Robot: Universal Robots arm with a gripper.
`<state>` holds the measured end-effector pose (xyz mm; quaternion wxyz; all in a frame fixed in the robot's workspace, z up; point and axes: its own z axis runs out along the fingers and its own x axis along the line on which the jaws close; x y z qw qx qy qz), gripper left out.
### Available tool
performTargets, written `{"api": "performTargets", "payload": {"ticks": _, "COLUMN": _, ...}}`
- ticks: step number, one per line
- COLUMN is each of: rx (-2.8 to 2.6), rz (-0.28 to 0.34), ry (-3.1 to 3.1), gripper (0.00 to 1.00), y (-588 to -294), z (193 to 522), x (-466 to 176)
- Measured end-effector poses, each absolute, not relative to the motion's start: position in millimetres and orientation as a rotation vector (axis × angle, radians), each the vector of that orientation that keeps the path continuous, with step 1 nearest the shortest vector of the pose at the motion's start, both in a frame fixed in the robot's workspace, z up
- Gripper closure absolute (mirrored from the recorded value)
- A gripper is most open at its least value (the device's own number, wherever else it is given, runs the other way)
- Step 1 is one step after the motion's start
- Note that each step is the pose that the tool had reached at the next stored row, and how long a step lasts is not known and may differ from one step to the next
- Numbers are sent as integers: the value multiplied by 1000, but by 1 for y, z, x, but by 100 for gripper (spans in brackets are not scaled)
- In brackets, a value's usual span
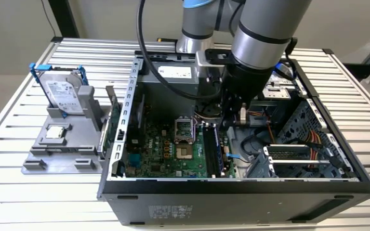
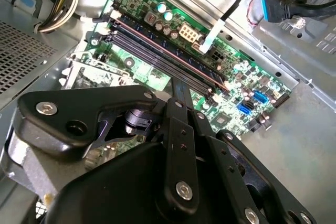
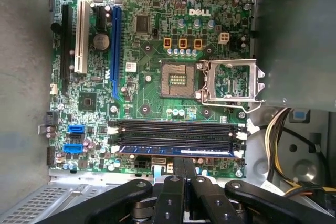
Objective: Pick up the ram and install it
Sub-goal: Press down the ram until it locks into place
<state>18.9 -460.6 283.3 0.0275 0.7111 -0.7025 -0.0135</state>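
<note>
Ram (image 3: pixel 176 151) seated in motherboard (image 3: pixel 157 85) slot.

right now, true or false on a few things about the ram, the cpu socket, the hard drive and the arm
1. The ram lies along the memory slot nearest the pincer. True.
2. The processor socket's cover is closed. False: it is flipped open beside the bare socket.
3. The hard drive stands upright in a grey holder outside the case. True.
4. The arm hangs over the holder. False: it reaches down into the case.
</note>
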Motion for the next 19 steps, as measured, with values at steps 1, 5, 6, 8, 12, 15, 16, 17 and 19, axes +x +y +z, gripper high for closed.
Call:
{"api": "performTargets", "payload": {"ticks": 1, "rx": 2195, "rz": -42, "ry": -2169, "gripper": 100, "y": -461, "z": 285, "x": 19}}
{"api": "performTargets", "payload": {"ticks": 5, "rx": 2194, "rz": -45, "ry": -2167, "gripper": 100, "y": -461, "z": 289, "x": 19}}
{"api": "performTargets", "payload": {"ticks": 6, "rx": 2194, "rz": -45, "ry": -2167, "gripper": 100, "y": -461, "z": 291, "x": 19}}
{"api": "performTargets", "payload": {"ticks": 8, "rx": 2193, "rz": -46, "ry": -2167, "gripper": 100, "y": -461, "z": 294, "x": 19}}
{"api": "performTargets", "payload": {"ticks": 12, "rx": 2193, "rz": -47, "ry": -2166, "gripper": 100, "y": -461, "z": 299, "x": 19}}
{"api": "performTargets", "payload": {"ticks": 15, "rx": 2193, "rz": -48, "ry": -2167, "gripper": 100, "y": -461, "z": 300, "x": 19}}
{"api": "performTargets", "payload": {"ticks": 16, "rx": 2193, "rz": -47, "ry": -2166, "gripper": 100, "y": -461, "z": 300, "x": 19}}
{"api": "performTargets", "payload": {"ticks": 17, "rx": 2193, "rz": -47, "ry": -2166, "gripper": 100, "y": -461, "z": 301, "x": 19}}
{"api": "performTargets", "payload": {"ticks": 19, "rx": 2193, "rz": -47, "ry": -2166, "gripper": 100, "y": -461, "z": 301, "x": 19}}
